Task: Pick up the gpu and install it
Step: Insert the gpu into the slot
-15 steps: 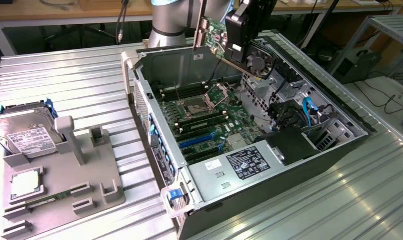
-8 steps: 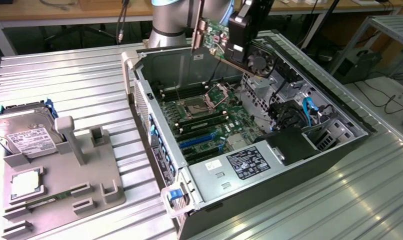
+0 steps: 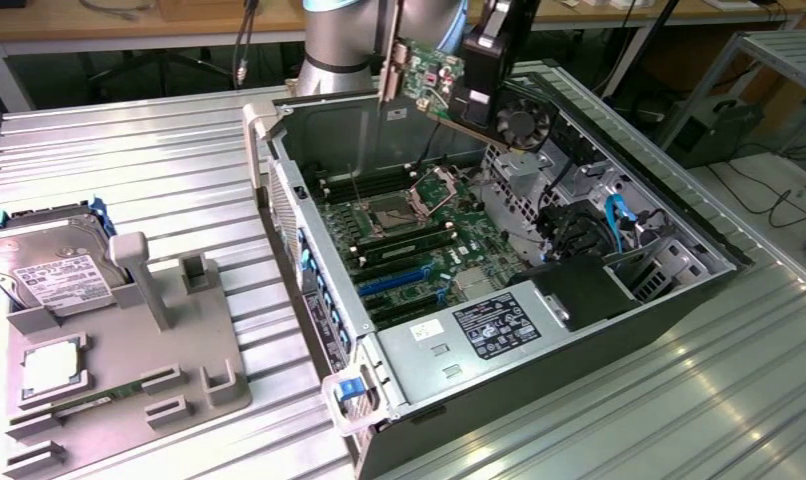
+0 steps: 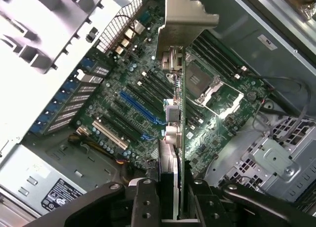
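Tool around gpu edge above motherboard; power-supply label illegible

Gpu above computer case

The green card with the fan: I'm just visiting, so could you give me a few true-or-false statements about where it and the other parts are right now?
1. The gripper holds the gpu above the open computer case. True.
2. The gpu is seated in a slot on the motherboard. False: it hangs clear above the board, touching no slot.
3. The hard drive lies inside the case. False: it rests outside it, on the gray fixture at the exterior view's left.
4. The case is open, with its motherboard in plain sight. True.
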`<state>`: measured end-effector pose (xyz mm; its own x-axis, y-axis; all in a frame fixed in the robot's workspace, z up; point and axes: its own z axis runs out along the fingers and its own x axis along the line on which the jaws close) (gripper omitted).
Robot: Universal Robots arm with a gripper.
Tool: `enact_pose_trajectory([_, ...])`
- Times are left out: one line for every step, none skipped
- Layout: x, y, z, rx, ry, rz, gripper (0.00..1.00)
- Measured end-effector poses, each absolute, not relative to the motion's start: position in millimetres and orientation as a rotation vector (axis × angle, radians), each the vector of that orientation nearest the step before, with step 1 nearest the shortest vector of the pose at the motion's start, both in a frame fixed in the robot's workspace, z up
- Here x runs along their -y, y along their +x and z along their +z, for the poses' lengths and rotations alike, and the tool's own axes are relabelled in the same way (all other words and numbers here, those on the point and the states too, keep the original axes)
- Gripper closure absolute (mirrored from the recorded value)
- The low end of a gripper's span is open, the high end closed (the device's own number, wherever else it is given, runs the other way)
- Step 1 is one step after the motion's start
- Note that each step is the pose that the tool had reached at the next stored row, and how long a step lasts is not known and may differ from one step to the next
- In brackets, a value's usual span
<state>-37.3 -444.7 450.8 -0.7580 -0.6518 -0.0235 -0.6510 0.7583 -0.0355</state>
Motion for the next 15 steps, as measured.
enact_pose_trajectory([444.7,-37.3,450.8,-2.907,-1.097,-0.039,0.72])
enact_pose_trajectory([444.7,-37.3,450.8,-2.901,-1.112,-0.038,0.72])
enact_pose_trajectory([444.8,-37.3,450.8,-2.895,-1.126,-0.038,0.72])
enact_pose_trajectory([444.8,-37.3,450.8,-2.890,-1.140,-0.038,0.72])
enact_pose_trajectory([444.7,-37.3,450.8,-2.884,-1.154,-0.038,0.72])
enact_pose_trajectory([444.8,-37.3,450.8,-2.878,-1.170,-0.037,0.72])
enact_pose_trajectory([444.7,-37.2,450.8,-2.872,-1.184,-0.037,0.72])
enact_pose_trajectory([444.7,-37.3,450.8,-2.865,-1.199,-0.037,0.72])
enact_pose_trajectory([444.7,-37.3,450.8,-2.855,-1.222,-0.036,0.72])
enact_pose_trajectory([444.7,-37.3,450.8,-2.848,-1.239,-0.036,0.72])
enact_pose_trajectory([444.7,-37.3,450.8,-2.841,-1.254,-0.036,0.72])
enact_pose_trajectory([444.8,-37.3,450.8,-2.833,-1.271,-0.035,0.72])
enact_pose_trajectory([444.8,-37.3,450.8,-2.824,-1.292,-0.035,0.72])
enact_pose_trajectory([444.8,-37.3,450.8,-2.817,-1.307,-0.035,0.72])
enact_pose_trajectory([444.8,-37.3,450.8,-2.809,-1.323,-0.034,0.72])
